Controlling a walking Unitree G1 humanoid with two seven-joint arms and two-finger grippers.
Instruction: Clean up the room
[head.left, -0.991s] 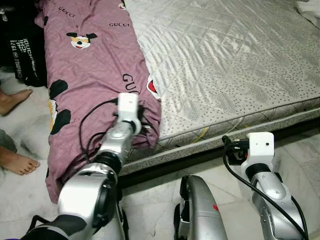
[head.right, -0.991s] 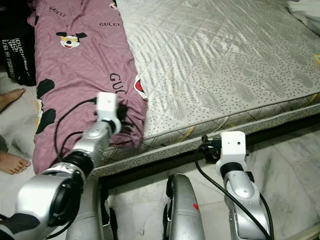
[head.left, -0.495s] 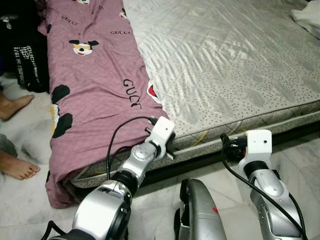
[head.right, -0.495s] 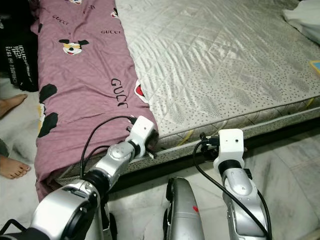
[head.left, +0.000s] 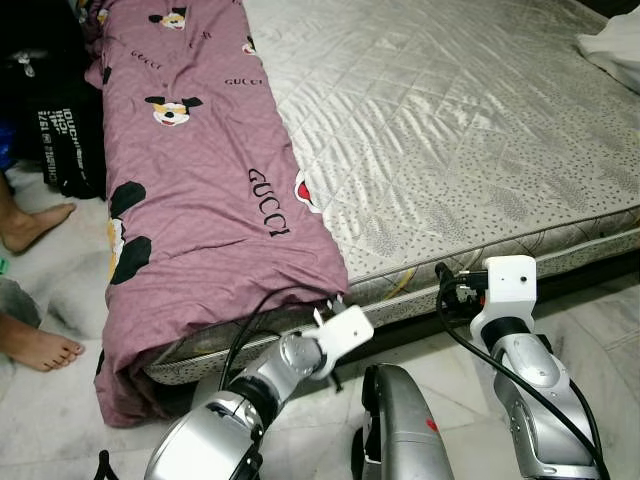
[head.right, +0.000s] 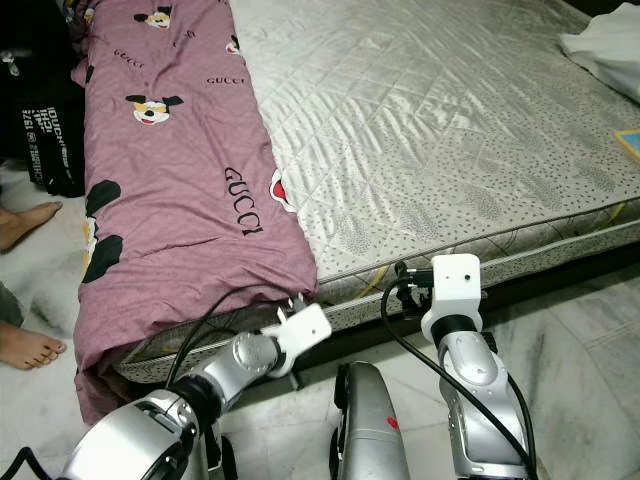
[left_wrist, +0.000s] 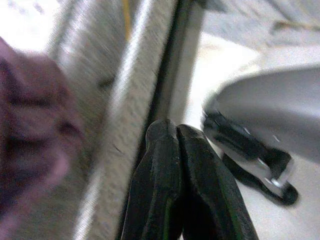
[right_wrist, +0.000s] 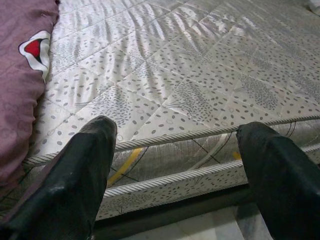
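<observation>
Left eye view: the sheet runs lengthwise up the bed's left side, hem draping over the near edge right above the left claw, clenched empty. Right claw is spread wide, further off, so left's closer.

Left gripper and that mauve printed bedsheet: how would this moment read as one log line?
left gripper: shut, low by mattress edge | right gripper: open, facing grey quilted mattress | mauve printed bedsheet: draped over bed's left side
</observation>
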